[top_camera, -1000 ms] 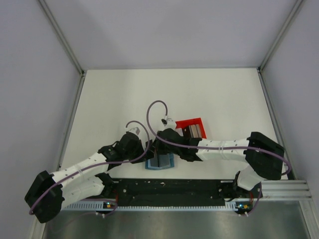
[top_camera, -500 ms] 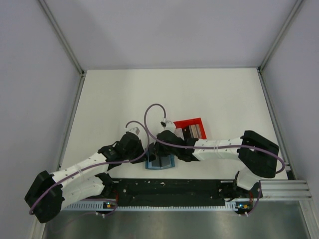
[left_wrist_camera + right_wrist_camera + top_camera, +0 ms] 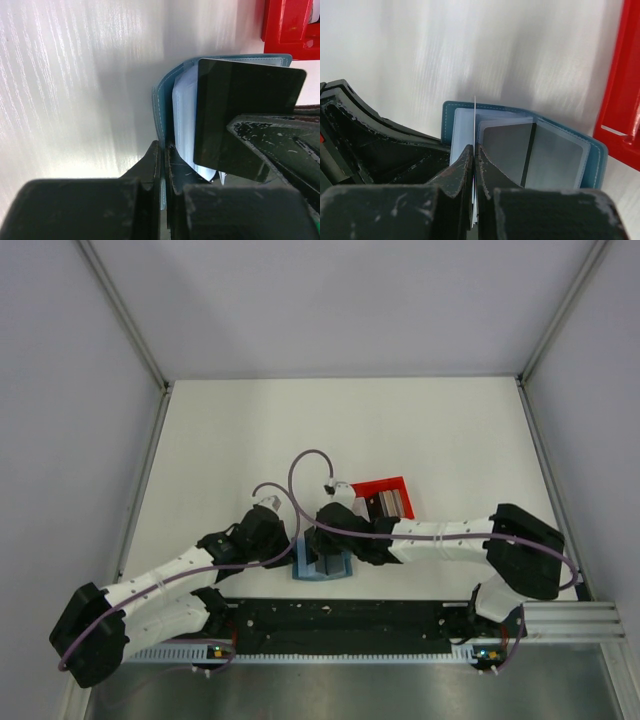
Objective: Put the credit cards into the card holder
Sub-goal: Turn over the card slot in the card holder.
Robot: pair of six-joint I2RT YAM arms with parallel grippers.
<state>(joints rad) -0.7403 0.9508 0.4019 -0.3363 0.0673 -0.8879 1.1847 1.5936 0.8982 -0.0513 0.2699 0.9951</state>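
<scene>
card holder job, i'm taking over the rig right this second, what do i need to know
Left gripper: shut on the teal cover of the card holder, keeping it propped open on the table.
Right gripper: shut on a black card, held on edge over the clear sleeves; not visibly seated in one.
Done: one sleeve seems to hold a dark card already.
Left: slide the black card in, then fetch what look like grey cards lying in the red tray.
</scene>
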